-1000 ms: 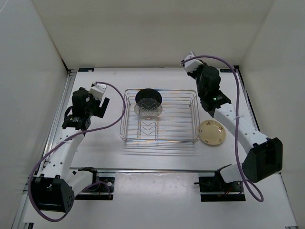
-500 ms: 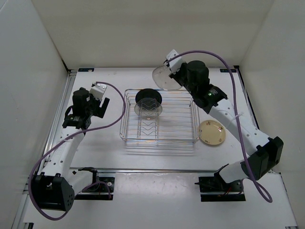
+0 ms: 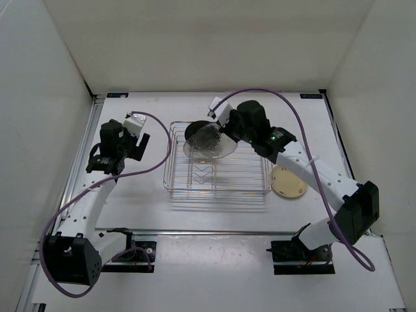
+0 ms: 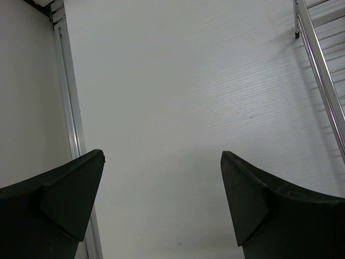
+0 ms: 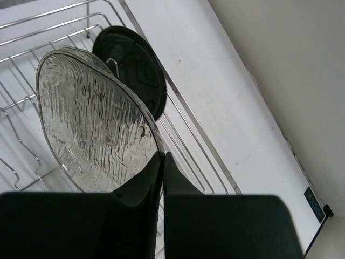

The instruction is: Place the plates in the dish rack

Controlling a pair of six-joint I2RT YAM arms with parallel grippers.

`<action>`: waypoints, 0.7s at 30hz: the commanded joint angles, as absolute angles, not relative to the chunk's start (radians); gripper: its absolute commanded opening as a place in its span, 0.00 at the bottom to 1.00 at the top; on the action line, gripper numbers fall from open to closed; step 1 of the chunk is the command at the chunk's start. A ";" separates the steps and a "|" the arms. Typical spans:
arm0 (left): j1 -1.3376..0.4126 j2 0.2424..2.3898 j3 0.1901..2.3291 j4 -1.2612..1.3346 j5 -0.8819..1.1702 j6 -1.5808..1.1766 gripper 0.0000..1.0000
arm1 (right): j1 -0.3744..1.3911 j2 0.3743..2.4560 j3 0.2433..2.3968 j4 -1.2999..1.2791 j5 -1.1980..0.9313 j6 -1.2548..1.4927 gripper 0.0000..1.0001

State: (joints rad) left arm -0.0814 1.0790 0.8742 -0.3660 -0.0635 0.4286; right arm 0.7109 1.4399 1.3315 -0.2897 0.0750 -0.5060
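Observation:
The dish rack (image 3: 240,175) sits mid-table. The black plate (image 3: 196,130) stands on edge at its far left end and shows in the right wrist view (image 5: 135,59). A clear plate (image 3: 194,151) stands just in front of it. My right gripper (image 3: 225,128) is shut on the rim of the second clear plate (image 3: 223,144), holding it on edge low over the rack beside the black plate; in the right wrist view the gripper (image 5: 163,157) pinches this plate (image 5: 91,129). The cream plate (image 3: 289,181) lies flat right of the rack. My left gripper (image 3: 134,147) is open and empty (image 4: 161,183).
The rack's left rail (image 4: 323,70) lies just right of my left gripper. Rack wires (image 5: 32,32) run under the held plate. White walls enclose the table on three sides.
My right arm has lifted a clear plate from the far right and swung it left and down over the rack, next to the black plate. The left arm has not moved.

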 commanded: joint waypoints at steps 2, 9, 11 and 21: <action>-0.077 1.081 0.900 -0.367 -0.067 0.425 1.00 | 0.776 1.482 1.391 -0.252 0.175 -0.544 0.00; -0.086 1.081 0.910 -0.376 -0.098 0.445 1.00 | 0.838 1.538 1.466 -0.221 0.380 -0.692 0.00; -0.097 1.081 0.910 -0.376 -0.107 0.445 1.00 | 0.838 1.539 1.476 -0.184 0.432 -0.713 0.00; -0.106 1.081 0.910 -0.385 -0.126 0.454 1.00 | 0.882 1.520 1.454 -0.123 0.477 -0.871 0.00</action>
